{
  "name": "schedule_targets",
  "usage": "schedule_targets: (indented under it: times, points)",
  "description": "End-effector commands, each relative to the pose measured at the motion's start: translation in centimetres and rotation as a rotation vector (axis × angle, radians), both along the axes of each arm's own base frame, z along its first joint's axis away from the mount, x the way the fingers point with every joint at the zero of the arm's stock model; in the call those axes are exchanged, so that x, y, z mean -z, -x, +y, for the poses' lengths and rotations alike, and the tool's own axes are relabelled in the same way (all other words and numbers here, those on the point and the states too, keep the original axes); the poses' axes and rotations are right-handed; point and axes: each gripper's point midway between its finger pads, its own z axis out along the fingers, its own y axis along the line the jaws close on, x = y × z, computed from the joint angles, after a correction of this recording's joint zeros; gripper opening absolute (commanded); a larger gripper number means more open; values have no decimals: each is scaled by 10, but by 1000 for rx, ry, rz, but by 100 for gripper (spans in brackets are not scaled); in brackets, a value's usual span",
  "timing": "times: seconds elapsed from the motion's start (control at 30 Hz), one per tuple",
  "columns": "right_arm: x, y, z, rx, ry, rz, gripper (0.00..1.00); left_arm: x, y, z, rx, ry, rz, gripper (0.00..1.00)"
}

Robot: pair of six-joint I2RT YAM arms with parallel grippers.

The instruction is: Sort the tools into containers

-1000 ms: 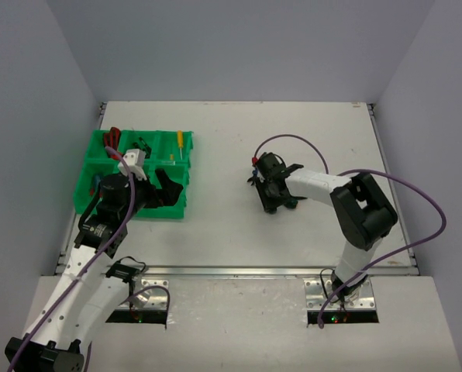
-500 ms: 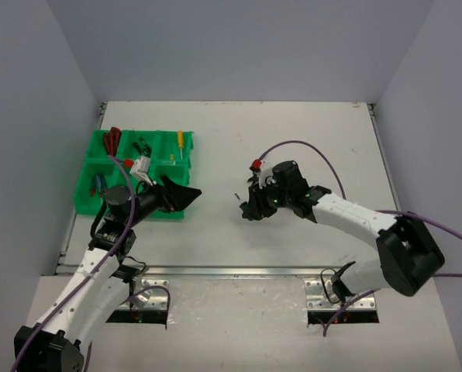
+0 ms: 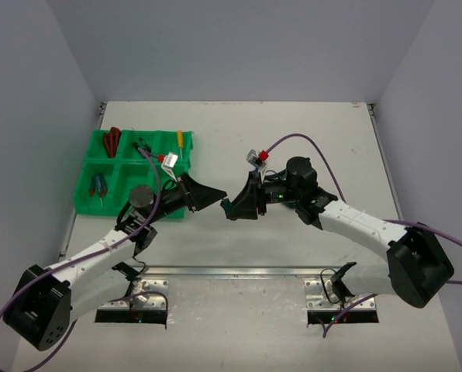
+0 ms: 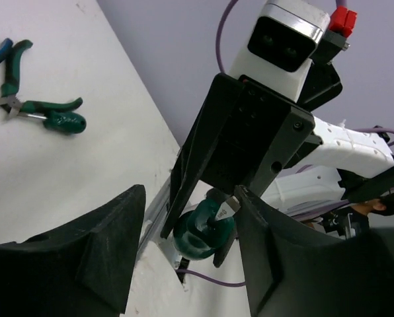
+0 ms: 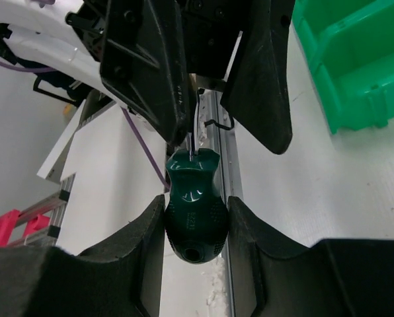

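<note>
One slip risk: right tool (image 3: 232,208) clamped the green-handled screwdriver (image 5: 196,214) mid-air just right of the green bin (image 3: 90,204), left tool (image 3: 213,196) gaped around its shaft, so a mistimed release could've dropped it.

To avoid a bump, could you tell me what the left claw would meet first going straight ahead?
Likely the green-handled screwdriver gripped by the right claw, though depth is unclear.
</note>
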Motion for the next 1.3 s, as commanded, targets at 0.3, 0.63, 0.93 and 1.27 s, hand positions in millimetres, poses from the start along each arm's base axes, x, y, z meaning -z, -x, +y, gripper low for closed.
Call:
schedule_targets:
  times: [0.3, 0.63, 0.93, 1.27]
  points:
    - [-23, -6, 8, -6, -49, -36, 30, -52, -6, -19, -16, 2, -225, 0]
    - [54, -89, -78, 713, 513, 10, 99, 4, -99, 208, -1142, -766, 130, 0]
    - [60, -68, -95, 729, 495, 10, 99, 34, -97, 340, -1621, -969, 310, 0]
    - [56, -62, -100, 716, 489, -28, 99, 94, -117, 339, -1602, -1013, 462, 42]
